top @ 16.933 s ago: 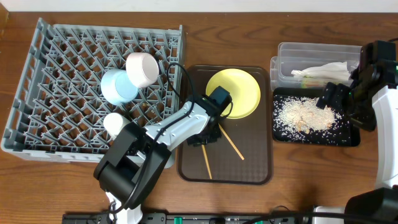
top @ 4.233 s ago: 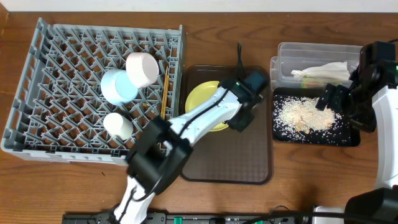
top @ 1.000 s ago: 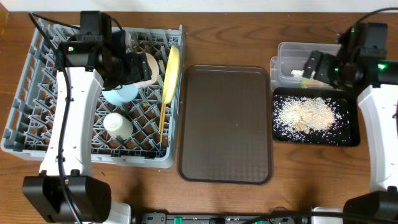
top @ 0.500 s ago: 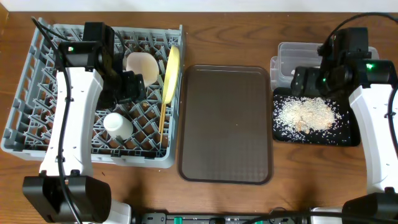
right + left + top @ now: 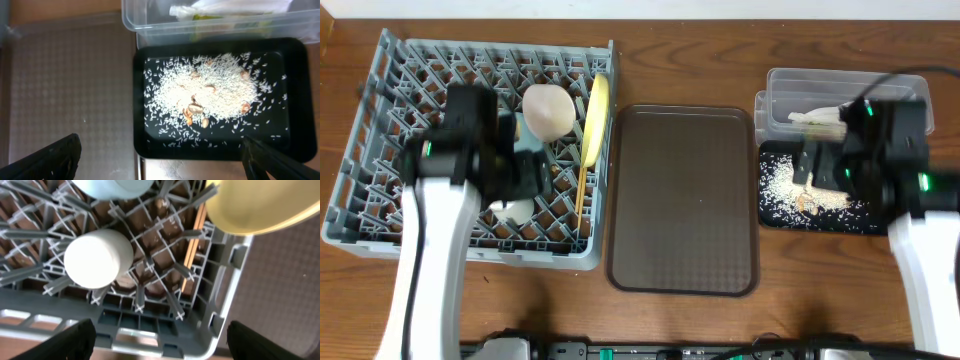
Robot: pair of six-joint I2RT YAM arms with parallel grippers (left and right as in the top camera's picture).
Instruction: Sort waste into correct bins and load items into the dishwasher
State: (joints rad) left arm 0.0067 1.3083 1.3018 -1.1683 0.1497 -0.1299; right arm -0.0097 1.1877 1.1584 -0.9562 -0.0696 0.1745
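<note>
Wooden table (image 5: 720, 60) | grey dish rack (image 5: 410, 80) stood upper left | brown serving tray (image 5: 682, 200) lay centre | clear tub (image 5: 780, 85), black tray (image 5: 820, 226) sat right

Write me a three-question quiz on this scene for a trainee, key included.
1. True or false: the yellow plate stands on edge in the grey rack.
2. Where is the rice? A) clear tub B) black tray C) brown tray
3. Short answer: what do the left tool and the right tool hold?
Key: 1 true; 2 B; 3 nothing, both stand open.
</note>
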